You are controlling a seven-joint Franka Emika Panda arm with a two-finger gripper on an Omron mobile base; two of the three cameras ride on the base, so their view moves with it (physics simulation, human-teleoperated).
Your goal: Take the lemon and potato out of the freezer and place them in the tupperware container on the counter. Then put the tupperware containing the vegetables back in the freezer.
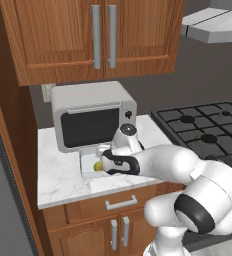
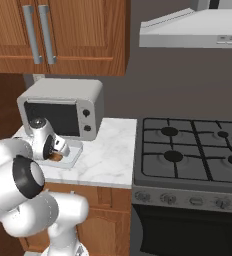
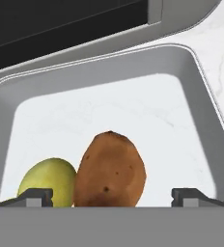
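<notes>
Brown potato (image 3: 110,171) and yellow-green lemon (image 3: 47,182) lie side by side, touching, inside your tupperware container (image 3: 181,67), which sits on the marble counter (image 1: 63,175) just in front of the microwave (image 1: 90,115). Your gripper (image 3: 112,197) hovers right above them, fingers spread wide apart and holding nothing.

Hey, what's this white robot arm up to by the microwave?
The white arm's end effector hovers, jaws wide apart, over a shallow pale grey-white tupperware container on the white marble counter, in front of the silver microwave. A small yellow-green lemon and a brown oval potato lie side by side inside the container. Nothing is gripped. The container is not yet back in the freezer.
</notes>
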